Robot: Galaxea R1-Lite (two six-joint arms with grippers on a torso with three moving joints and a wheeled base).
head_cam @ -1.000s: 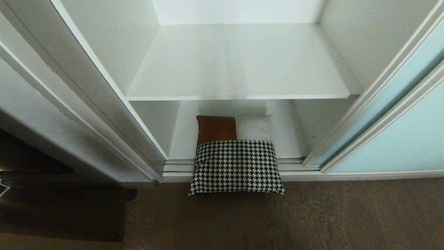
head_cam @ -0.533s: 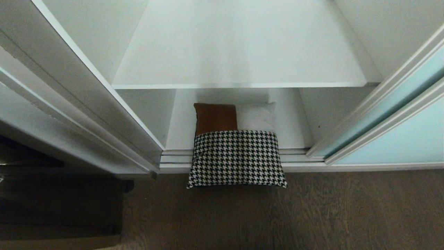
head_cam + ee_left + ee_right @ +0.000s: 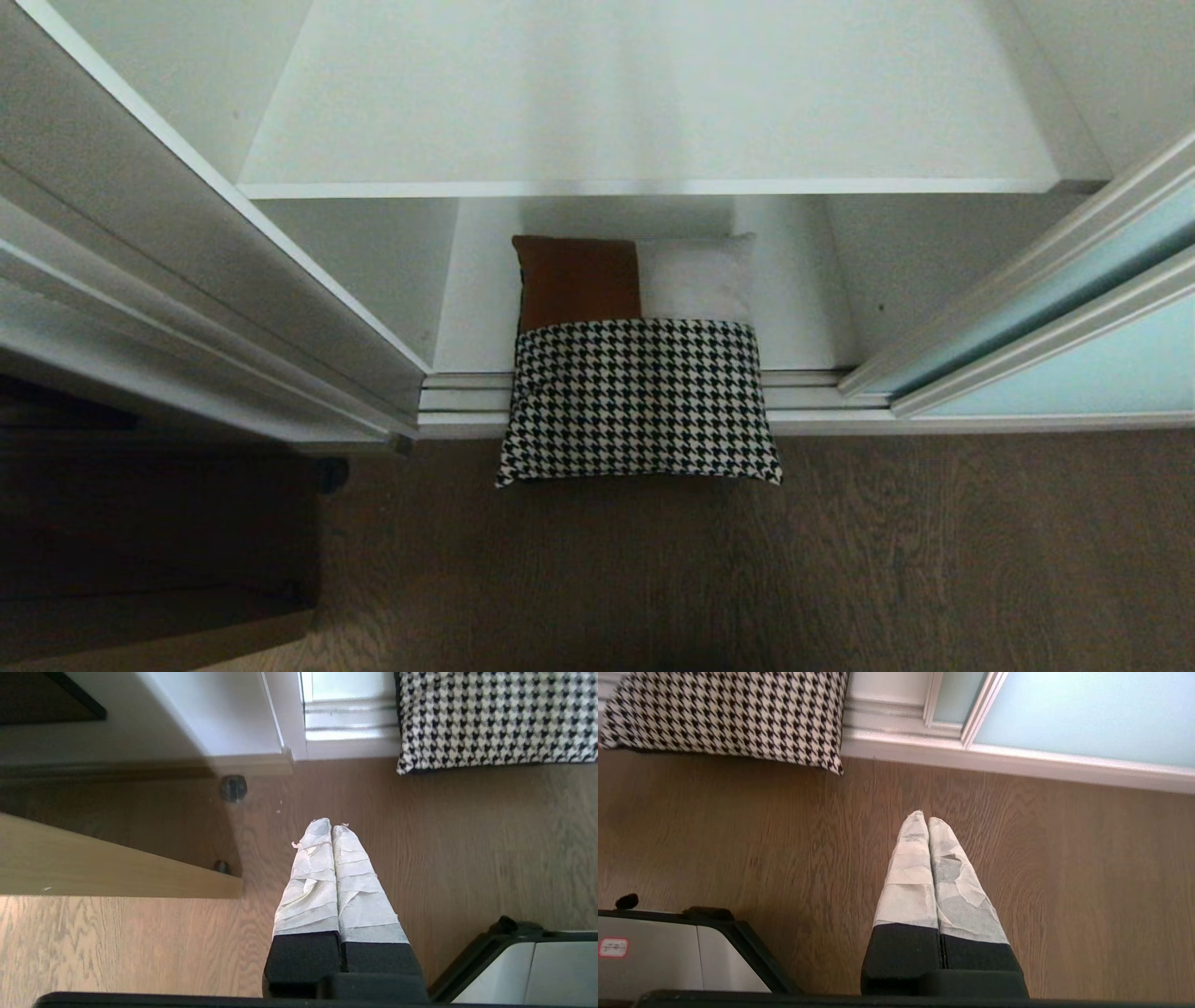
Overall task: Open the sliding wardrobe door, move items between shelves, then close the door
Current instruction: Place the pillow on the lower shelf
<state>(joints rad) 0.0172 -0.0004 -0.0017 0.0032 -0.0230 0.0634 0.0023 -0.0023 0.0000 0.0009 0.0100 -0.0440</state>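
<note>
The wardrobe stands open, with the sliding wardrobe door of pale aqua glass pushed to the right. A houndstooth cushion with rust-brown and grey patches lies flat on the bottom shelf. Its front half hangs over the floor track onto the wood floor. The white shelf above it is bare. My left gripper is shut and empty, over the floor to the left of the cushion. My right gripper is shut and empty, to the right of the cushion, near the door.
A white side panel bounds the opening on the left, with dark low furniture beside it. A pale wood board and a small round foot are near the left gripper. My own base sits close behind both grippers.
The whole head view has shifted: the shelf edge and cushion sit higher in the picture and look nearer, so the camera has moved. The cushion and door have stayed in place.
</note>
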